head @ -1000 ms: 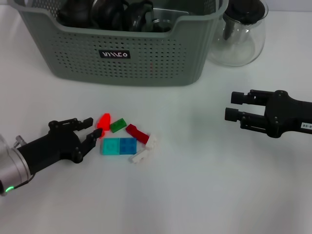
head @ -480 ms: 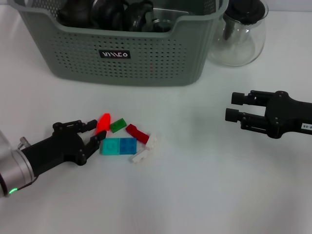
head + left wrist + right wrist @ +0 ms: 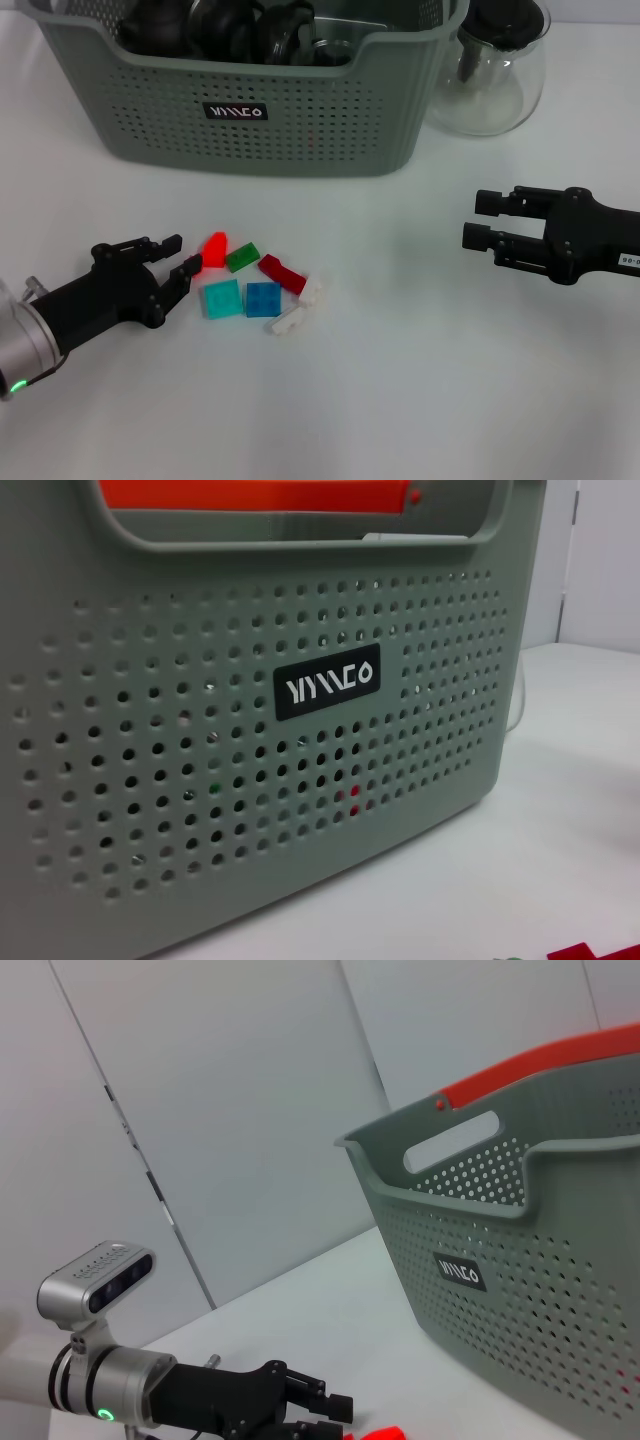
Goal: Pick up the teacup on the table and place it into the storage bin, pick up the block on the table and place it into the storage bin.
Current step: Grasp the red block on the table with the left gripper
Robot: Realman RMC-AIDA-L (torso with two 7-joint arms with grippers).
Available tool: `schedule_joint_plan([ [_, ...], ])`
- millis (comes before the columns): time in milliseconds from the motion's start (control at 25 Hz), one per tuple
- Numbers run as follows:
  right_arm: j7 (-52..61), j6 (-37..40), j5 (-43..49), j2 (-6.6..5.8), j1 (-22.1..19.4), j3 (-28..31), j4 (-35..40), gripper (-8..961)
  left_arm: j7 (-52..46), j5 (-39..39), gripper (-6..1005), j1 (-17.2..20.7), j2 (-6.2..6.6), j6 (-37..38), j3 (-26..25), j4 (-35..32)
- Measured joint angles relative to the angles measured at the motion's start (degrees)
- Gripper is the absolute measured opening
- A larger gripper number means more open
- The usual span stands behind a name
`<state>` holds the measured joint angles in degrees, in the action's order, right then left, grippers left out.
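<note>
Your left gripper is sitting low over the white counter with its jaws spread and nothing between them; just ahead of the jaw tips a bright red block is lying on the counter, close to them but not pinched. Just beyond that red piece, farther from the jaws, you are seeing the rest of the loose blocks in a small cluster: a green block, a dark red block, a teal block and a blue block lying side by side with a thin gap between them, and two white blocks at the far end. The storage bin is standing well beyond the jaws toward the back of the counter, its perforated wall and black label filling the left wrist view, with dark rounded things piled inside that cannot be identified. The bin's orange handle is showing in the right wrist view, which is also catching the left gripper far off. Your right gripper is hanging over bare counter well apart from the blocks, jaws spread and empty, pointing toward the middle. A glass teapot is standing beside the bin, behind the right jaws.
</note>
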<state>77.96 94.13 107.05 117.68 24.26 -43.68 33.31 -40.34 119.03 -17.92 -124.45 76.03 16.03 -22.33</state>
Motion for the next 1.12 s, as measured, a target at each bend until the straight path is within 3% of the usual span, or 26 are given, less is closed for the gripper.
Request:
schedule_joint_plan([
  [960, 0.00, -0.66, 0.00, 0.00, -0.09, -0.10, -0.06, 583, 0.44, 1.12, 303, -0.31, -0.10, -2.33, 0.57, 1.51],
  [1120, 0.00, -0.67, 0.00, 0.00, -0.09, -0.08, -0.09, 583, 0.44, 1.09, 260, -0.34, -0.09, -2.46, 0.55, 1.55],
])
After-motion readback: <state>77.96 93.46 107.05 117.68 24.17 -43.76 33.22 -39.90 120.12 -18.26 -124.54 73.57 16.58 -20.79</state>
